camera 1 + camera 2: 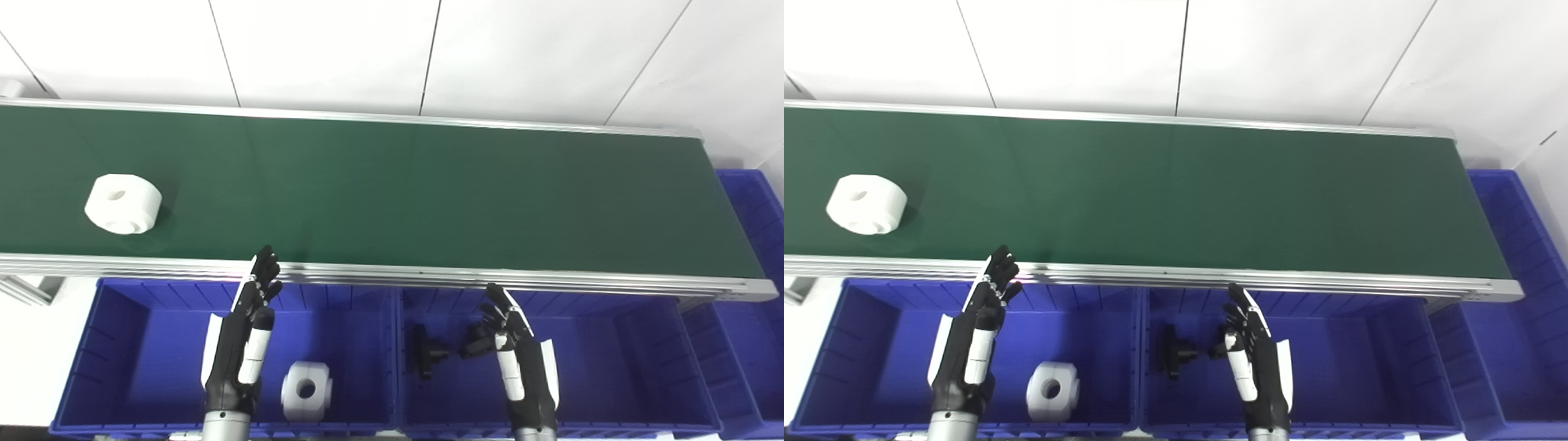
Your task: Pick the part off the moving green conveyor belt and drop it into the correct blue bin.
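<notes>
Riding the matte green belt [392, 190] at its left end, you see the white round part [123, 203], bored through. Both hands [242, 343] [517, 352] hover empty, fingers spread, over blue ribbed bins [153, 367].

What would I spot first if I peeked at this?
Probably the white part sitting alone at the left end of the long green belt. Next, the two black-and-white hands, left hand and right hand, raised open over the blue bins in front.
</notes>
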